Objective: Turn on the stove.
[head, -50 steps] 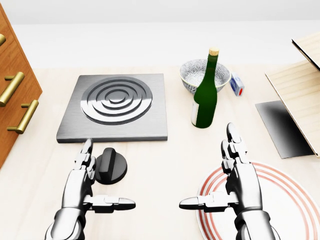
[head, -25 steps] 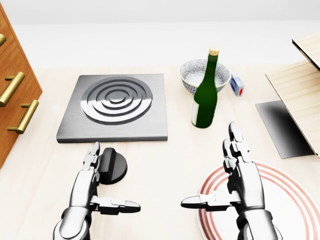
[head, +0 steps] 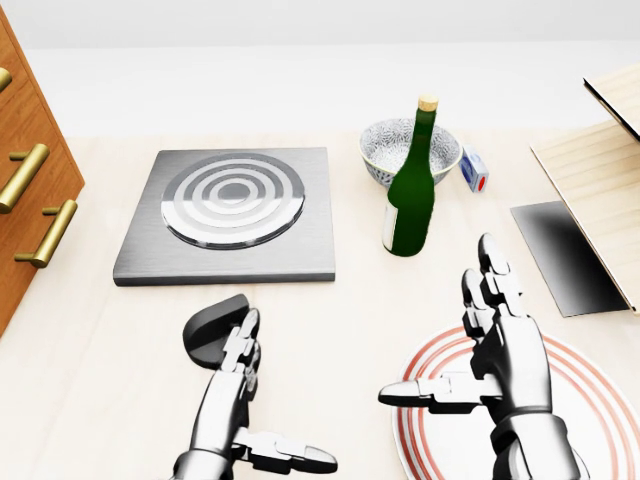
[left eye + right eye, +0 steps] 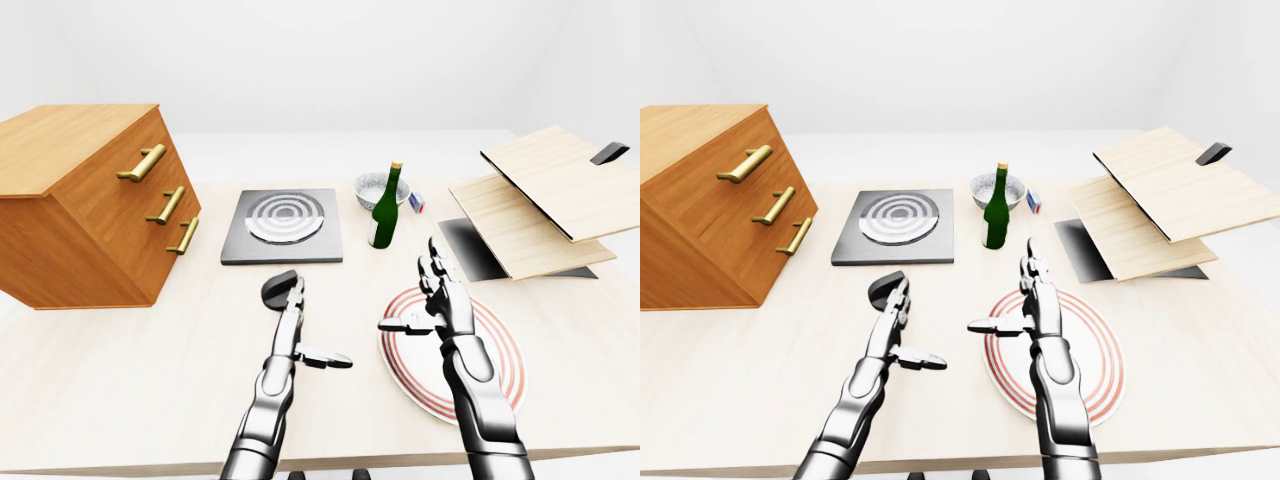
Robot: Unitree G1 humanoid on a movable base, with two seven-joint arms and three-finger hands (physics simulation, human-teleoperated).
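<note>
So the stove (image 3: 228,214), a flat grey slab with silver concentric rings, sits on the pale wooden counter (image 3: 90,350) toward the upper left of the head view, and its black knob (image 3: 212,328) lies just below the slab's lower edge, looking tilted up on one side. The left hand (image 3: 232,390) is right at the knob, fingertips touching or overlapping its lower right edge, fingers straight and thumb stuck out sideways, so it's spread apart and not clamped on anything. The right hand (image 3: 500,360) is splayed the same way, hovering over the left rim of a white plate with red rings (image 3: 590,400). There's a green bottle (image 3: 411,190) with a cork right of the stove, no readable label. Behind it sit a patterned bowl (image 3: 385,145) and a small blue and white box (image 3: 474,170) with a red dot, text too tiny to read. Wooden drawers with brass handles (image 4: 90,200) are on the left, stacked boards (image 4: 540,200) on the right.
</note>
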